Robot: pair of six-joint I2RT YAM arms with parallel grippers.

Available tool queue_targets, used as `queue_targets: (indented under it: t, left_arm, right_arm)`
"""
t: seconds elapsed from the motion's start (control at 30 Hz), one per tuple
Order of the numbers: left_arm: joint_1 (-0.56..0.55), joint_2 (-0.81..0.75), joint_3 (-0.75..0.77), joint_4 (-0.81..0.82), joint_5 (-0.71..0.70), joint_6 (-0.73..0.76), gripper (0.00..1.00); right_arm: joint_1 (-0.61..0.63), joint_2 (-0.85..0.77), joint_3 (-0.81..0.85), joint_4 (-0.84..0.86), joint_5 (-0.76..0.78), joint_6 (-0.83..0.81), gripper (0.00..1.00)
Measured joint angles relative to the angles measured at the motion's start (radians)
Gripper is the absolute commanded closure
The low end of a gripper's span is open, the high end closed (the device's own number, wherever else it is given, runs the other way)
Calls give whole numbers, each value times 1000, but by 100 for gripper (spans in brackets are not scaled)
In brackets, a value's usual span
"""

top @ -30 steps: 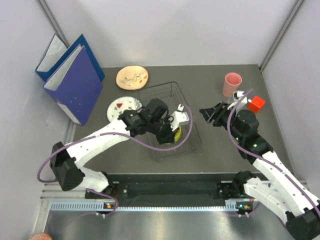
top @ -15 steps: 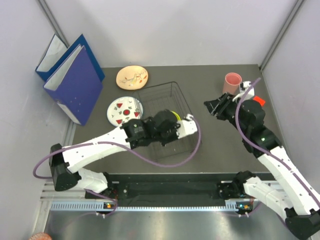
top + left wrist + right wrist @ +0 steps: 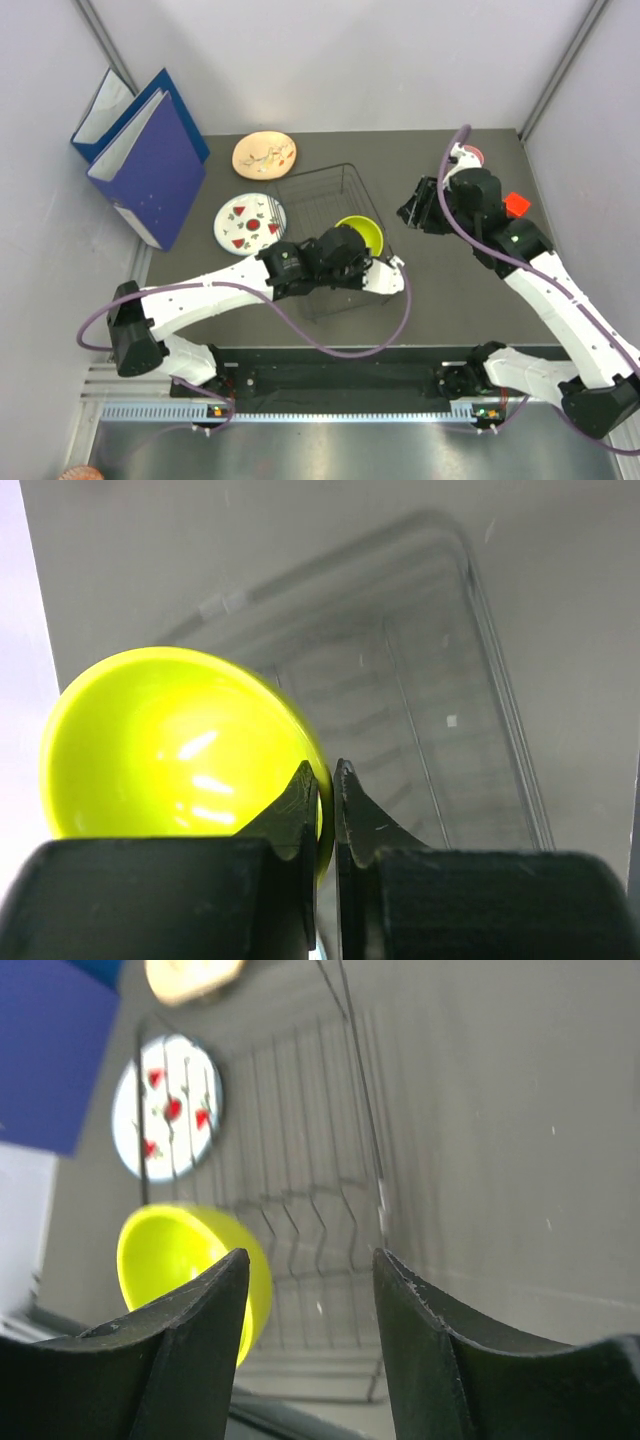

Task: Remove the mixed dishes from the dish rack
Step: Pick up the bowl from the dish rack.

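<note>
My left gripper (image 3: 352,244) is shut on the rim of the lime-yellow bowl (image 3: 362,234) and holds it above the right side of the black wire dish rack (image 3: 318,196). In the left wrist view the jaws pinch the bowl's (image 3: 170,750) rim, with the rack (image 3: 430,670) blurred far below. My right gripper (image 3: 411,216) is open and empty, right of the rack. The tan plate (image 3: 265,155) and the white fruit plate (image 3: 250,220) lie on the table left of the rack. One pink cup (image 3: 470,154) peeks from behind the right arm. The clear glass is hidden.
A blue ring binder (image 3: 145,150) stands at the back left. A small red cube (image 3: 514,205) sits right of the right arm. The right wrist view shows the bowl (image 3: 185,1260), rack (image 3: 310,1200) and fruit plate (image 3: 170,1110) between its open fingers.
The left gripper has turned the lime-yellow bowl above the rack. The right arm has swung back, covering most of the pink cup.
</note>
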Motion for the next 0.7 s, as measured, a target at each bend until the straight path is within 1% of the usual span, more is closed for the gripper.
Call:
queue_targets:
  t: [0.17, 0.37, 0.47, 0.5, 0.53, 0.63, 0.7]
  left_arm:
    - [46, 51, 98, 32, 207, 12, 100]
    - [42, 86, 159, 54, 372, 2, 100]
    - [42, 101, 174, 60, 413, -9, 100]
    - [42, 108, 180, 61, 421, -12, 100]
    - [42, 115, 186, 61, 428, -13, 100]
    - [43, 124, 190, 60, 434, -18, 100]
    - [43, 124, 190, 54, 432, -19, 100]
  right_arm:
    - [26, 4, 2, -69, -16, -24, 47]
    - [39, -13, 2, -72, -34, -26, 48]
    - [49, -14, 2, -70, -41, -26, 51]
    - [51, -14, 2, -70, -43, -26, 53]
    - [54, -14, 2, -69, -44, -26, 58]
    - [60, -8, 1, -76, -24, -41, 64]
    - [65, 3, 1, -80, -6, -48, 65]
